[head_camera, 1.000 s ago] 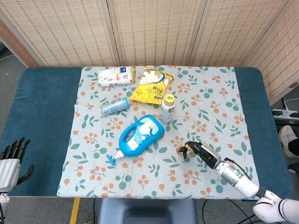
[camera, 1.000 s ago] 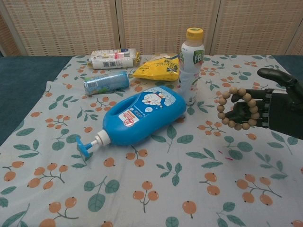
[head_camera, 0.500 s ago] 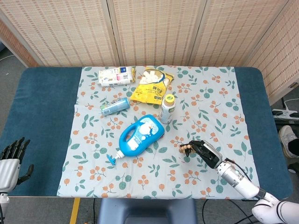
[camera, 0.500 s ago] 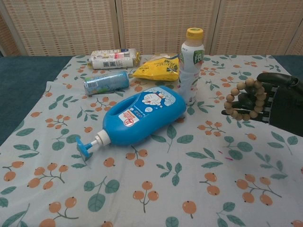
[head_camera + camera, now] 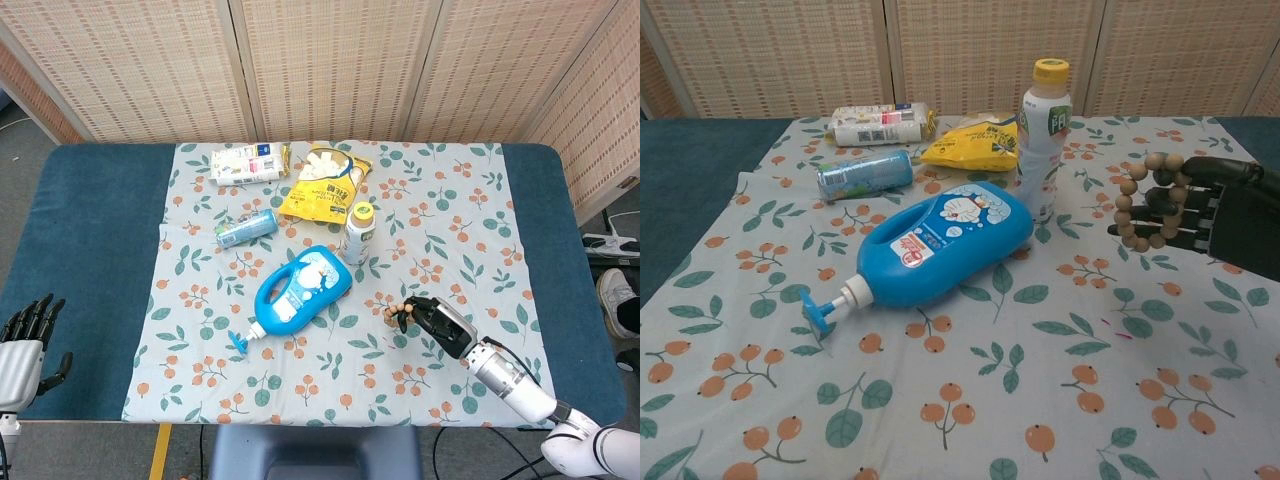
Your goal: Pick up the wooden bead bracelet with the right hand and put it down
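Note:
My right hand [image 5: 1215, 215] [image 5: 438, 320] holds the wooden bead bracelet [image 5: 1145, 200] [image 5: 394, 315] above the flowered cloth, right of the blue bottle. The loop of tan beads hangs over the black fingers [image 5: 1170, 205], lifted clear of the cloth in the chest view. My left hand [image 5: 25, 345] rests at the table's near left edge with its fingers apart and nothing in it; the chest view does not show it.
A blue pump bottle [image 5: 940, 245] lies on its side mid-cloth. A yellow-capped drink bottle [image 5: 1043, 135] stands close to the left of the bracelet. A small can [image 5: 865, 173], a yellow snack bag [image 5: 975, 145] and a white pack [image 5: 880, 123] lie further back on the cloth [image 5: 470, 250].
The right hand has raised the bracelet slightly and drawn it a little to the right, with the bead loop turning more upright. The left hand has stayed still.

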